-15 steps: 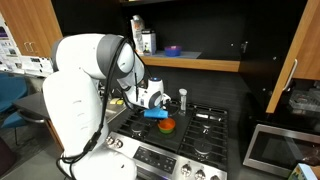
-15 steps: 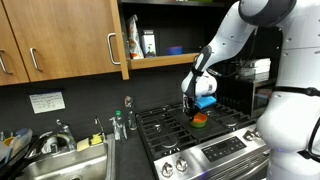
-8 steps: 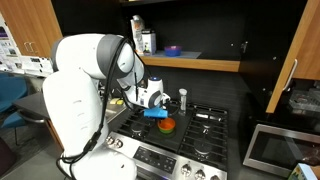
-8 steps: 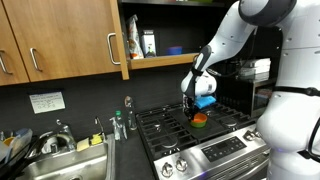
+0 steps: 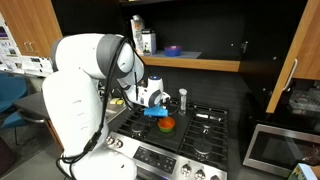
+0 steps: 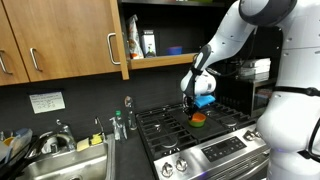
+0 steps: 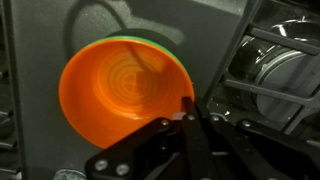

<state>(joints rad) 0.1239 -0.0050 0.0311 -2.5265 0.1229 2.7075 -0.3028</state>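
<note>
Orange all through the inside and green along the outer rim: looking straight down into a round bowl (image 7: 125,90) at the middle left of the wrist view. Showing faint rings circling down to its centre, shining smooth, holding nothing. Sitting upright on the dark flat surface of a stove (image 7: 30,40), just left of a black grate (image 7: 285,55) and a round burner (image 7: 272,92) at the right of the frame.

Coming in from the bottom edge of the wrist view as a black gripper (image 7: 190,105), pressing its jaws tight together on the bowl's rim. Ending with the tips right at the bowl's right-hand rim.

Appearing in both exterior views as a small orange spot, bowl (image 5: 167,125) (image 6: 200,121) low in the middle of the frame, resting on the stove top (image 5: 205,135) (image 6: 165,125). Reaching down with the gripper (image 5: 160,117) (image 6: 197,112) directly over it, a blue part just above the fingers. Standing well apart on a wooden shelf (image 5: 200,63) (image 6: 155,58) higher in the frame, a blue dish (image 5: 172,50) (image 6: 175,50).
</note>
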